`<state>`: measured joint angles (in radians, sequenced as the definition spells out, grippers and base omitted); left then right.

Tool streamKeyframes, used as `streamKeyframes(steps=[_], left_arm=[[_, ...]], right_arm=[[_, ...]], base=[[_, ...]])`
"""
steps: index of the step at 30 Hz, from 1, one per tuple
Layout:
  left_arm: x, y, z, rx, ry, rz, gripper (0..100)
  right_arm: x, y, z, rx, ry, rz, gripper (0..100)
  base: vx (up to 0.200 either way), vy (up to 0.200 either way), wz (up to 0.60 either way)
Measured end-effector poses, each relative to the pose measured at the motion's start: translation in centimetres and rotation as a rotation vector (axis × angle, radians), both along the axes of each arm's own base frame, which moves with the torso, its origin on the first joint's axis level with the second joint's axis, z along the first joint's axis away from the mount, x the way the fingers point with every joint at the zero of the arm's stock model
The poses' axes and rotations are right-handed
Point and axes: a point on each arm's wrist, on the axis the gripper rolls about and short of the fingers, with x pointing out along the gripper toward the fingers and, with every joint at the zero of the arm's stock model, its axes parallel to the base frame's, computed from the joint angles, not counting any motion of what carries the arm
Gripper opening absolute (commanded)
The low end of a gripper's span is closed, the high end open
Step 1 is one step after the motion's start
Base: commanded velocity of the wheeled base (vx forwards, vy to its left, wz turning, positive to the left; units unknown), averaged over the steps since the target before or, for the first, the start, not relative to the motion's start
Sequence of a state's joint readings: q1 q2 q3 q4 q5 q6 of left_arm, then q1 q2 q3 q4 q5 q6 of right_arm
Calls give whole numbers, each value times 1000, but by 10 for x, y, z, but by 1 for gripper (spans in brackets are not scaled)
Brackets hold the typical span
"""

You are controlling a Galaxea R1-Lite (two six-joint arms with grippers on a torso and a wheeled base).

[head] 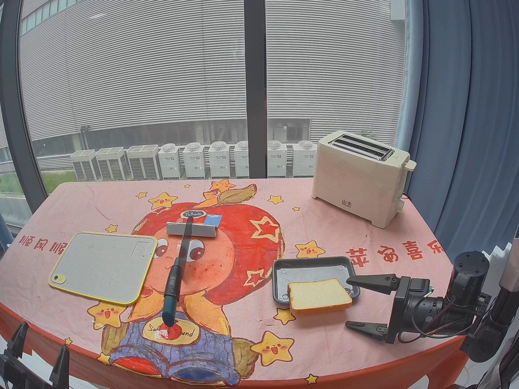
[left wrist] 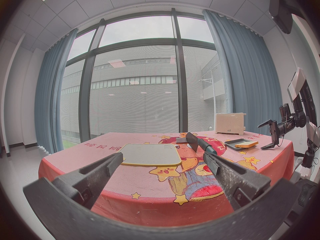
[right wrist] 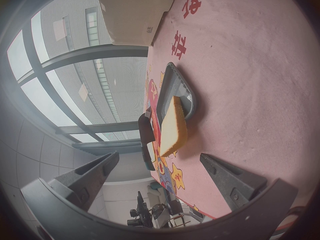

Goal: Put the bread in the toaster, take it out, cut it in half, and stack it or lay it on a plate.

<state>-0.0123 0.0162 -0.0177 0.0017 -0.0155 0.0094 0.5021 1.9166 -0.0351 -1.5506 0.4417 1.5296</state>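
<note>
A slice of bread (head: 319, 295) lies on a dark grey tray (head: 313, 268), hanging over its front rim. My right gripper (head: 348, 303) is open just right of the slice, level with it, fingers pointing at it; the wrist view shows bread (right wrist: 173, 127) ahead of the open right gripper (right wrist: 159, 156). A cream toaster (head: 359, 176) stands at the back right with empty slots. The knife (head: 175, 276) lies mid-table, its blade resting on a small block (head: 192, 228). The left gripper (head: 43, 339) is open off the table's front left edge.
A grey cutting board (head: 102, 266) with a yellow rim lies at the left of the table. The patterned cloth between board, knife and tray is bare. A window runs behind the table, and a blue curtain hangs at the right.
</note>
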Motion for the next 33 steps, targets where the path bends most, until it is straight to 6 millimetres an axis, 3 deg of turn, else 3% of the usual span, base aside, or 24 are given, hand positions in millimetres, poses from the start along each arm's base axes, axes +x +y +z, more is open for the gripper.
streamKeyframes(steps=[33], left_arm=[[0,0,0,0,0,0,100]], right_arm=[[24,12,-5,5,-31,-39,100]], base=[[0,0,0]])
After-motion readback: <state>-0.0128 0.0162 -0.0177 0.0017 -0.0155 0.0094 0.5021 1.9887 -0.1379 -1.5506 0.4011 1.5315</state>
